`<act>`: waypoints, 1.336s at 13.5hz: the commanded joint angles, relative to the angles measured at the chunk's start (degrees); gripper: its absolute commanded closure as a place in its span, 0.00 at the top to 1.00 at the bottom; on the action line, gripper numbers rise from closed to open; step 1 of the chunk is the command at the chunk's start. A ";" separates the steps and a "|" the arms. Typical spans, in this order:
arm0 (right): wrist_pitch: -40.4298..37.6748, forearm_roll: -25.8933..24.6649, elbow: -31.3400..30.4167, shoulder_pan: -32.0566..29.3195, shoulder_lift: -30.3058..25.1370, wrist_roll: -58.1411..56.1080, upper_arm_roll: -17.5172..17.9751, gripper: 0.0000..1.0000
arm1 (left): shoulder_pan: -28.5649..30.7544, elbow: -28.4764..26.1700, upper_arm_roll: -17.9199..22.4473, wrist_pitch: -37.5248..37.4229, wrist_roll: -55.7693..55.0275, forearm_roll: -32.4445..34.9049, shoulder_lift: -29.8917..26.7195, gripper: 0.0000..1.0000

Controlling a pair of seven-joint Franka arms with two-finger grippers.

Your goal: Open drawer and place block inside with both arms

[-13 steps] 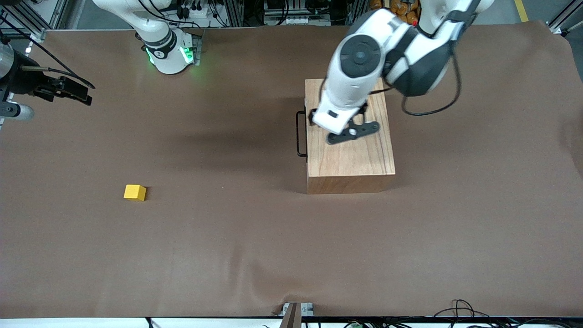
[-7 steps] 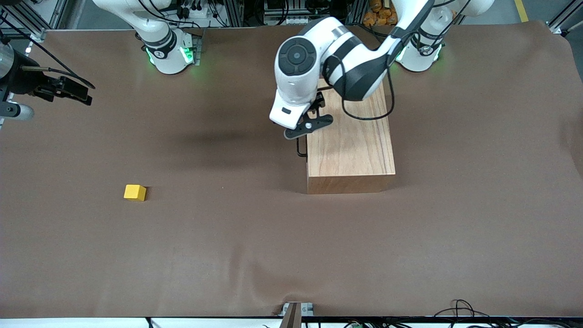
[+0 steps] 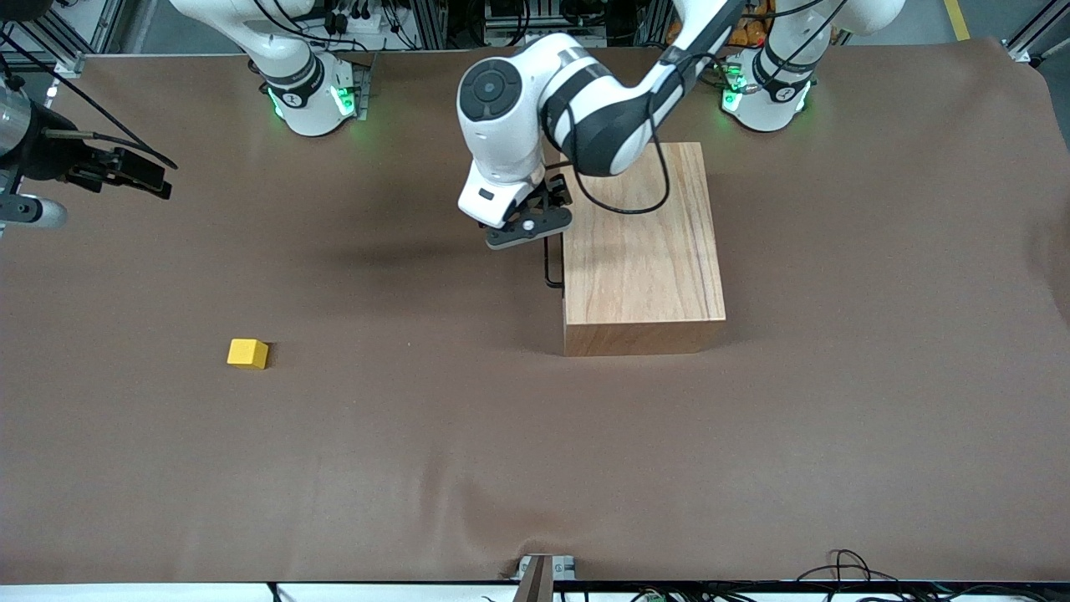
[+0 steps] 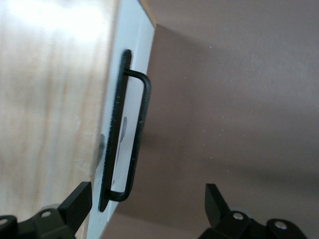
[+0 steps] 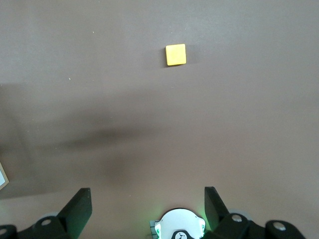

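Observation:
The drawer is shut, its white front panel (image 4: 130, 69) flush with the plain wooden box (image 3: 642, 251). Its black wire handle (image 3: 549, 266) faces the right arm's end of the table. My left gripper (image 3: 535, 219) hangs over the handle, open and empty. In the left wrist view the handle (image 4: 135, 130) has one end between the left gripper's (image 4: 147, 204) spread fingers (image 4: 77, 203). The yellow block (image 3: 247, 353) lies on the table toward the right arm's end. My right gripper (image 3: 125, 167) waits high up, open and empty (image 5: 147, 206), with the block (image 5: 175, 55) well away from it.
The brown table mat (image 3: 435, 435) is wrinkled near the front edge. The right arm's base (image 3: 311, 94) and the left arm's base (image 3: 765, 92) stand along the back edge. The right arm's base also shows in the right wrist view (image 5: 178, 226).
My left gripper has moved from over the box top toward the right arm's end, to over the drawer handle. The right arm, block and drawer have not moved.

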 commanded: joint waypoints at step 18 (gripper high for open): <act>-2.16 0.10 4.72 -1.33 1.68 0.74 -0.39 1.00 | -3.63 1.39 0.78 1.14 7.86 6.81 7.76 1.00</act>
